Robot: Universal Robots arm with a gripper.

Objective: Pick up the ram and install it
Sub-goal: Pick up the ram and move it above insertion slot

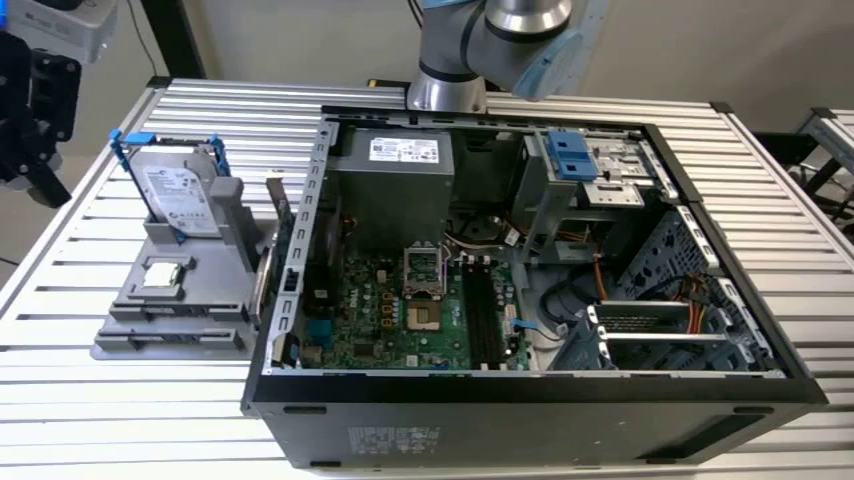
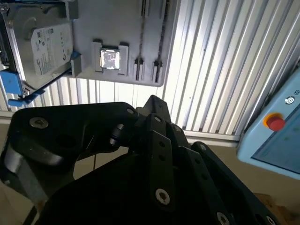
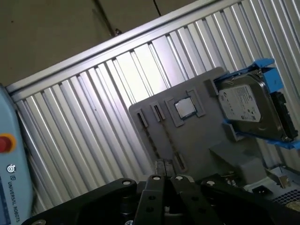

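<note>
My gripper (image 3: 166, 168) hangs high above the grey parts holder (image 3: 197, 136), and its black fingers meet at one tip (image 2: 153, 102) with nothing between them. A black block (image 1: 30, 110) at the exterior view's left edge looks like the arm's end. Two long narrow slots cross the holder. A thin dark strip lies edge-on in one of them (image 3: 169, 143); it may be the ram, but I cannot tell for sure. The open computer case (image 1: 287, 330) holds the motherboard with its black memory slots (image 1: 483, 315), at the exterior view's right of the holder (image 1: 134, 300).
A silver hard drive in a blue frame (image 1: 180, 195) stands in the holder, and a small square processor chip (image 1: 163, 277) lies in front of it. A blue-grey pendant with a red button (image 2: 274, 123) sits beyond the ribbed metal table (image 1: 107, 400).
</note>
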